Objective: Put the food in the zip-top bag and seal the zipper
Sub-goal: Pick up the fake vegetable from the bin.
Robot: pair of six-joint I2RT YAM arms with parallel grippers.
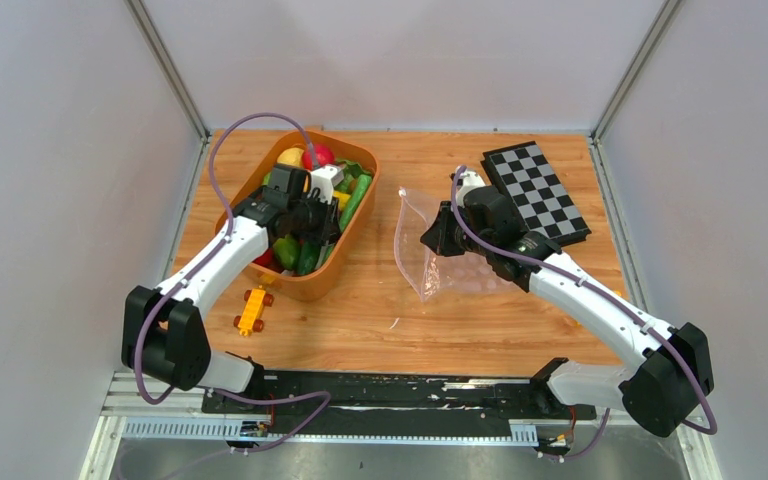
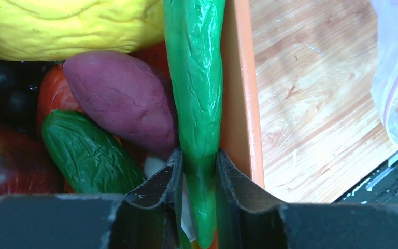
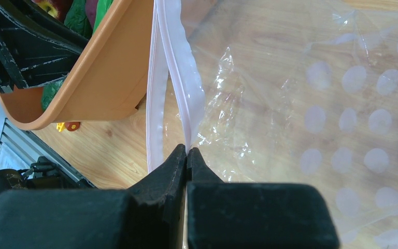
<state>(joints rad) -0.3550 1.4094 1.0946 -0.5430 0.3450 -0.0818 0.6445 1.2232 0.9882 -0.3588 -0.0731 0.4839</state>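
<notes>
Wooden table (image 1: pixel 460 320) supports both arms reaching forward: left gripper (image 2: pixel 197 155), dipped into the orange tub (image 2: pixel 241 78), pinches a long green vegetable (image 2: pixel 197 78); right gripper (image 3: pixel 186 150) clenches the zip-top bag (image 3: pixel 290 104) at its zipper (image 3: pixel 154 104) beside the tub.

On table (image 1: pixel 380 325): car (image 1: pixel 252 310) just beside tub (image 1: pixel 310 291); left gripper (image 1: pixel 312 232) down among food (image 1: pixel 295 157) in tub; bag (image 1: pixel 415 268) touching right gripper (image 1: pixel 428 238); checkerboard (image 1: pixel 537 192) beyond, at far right.
</notes>
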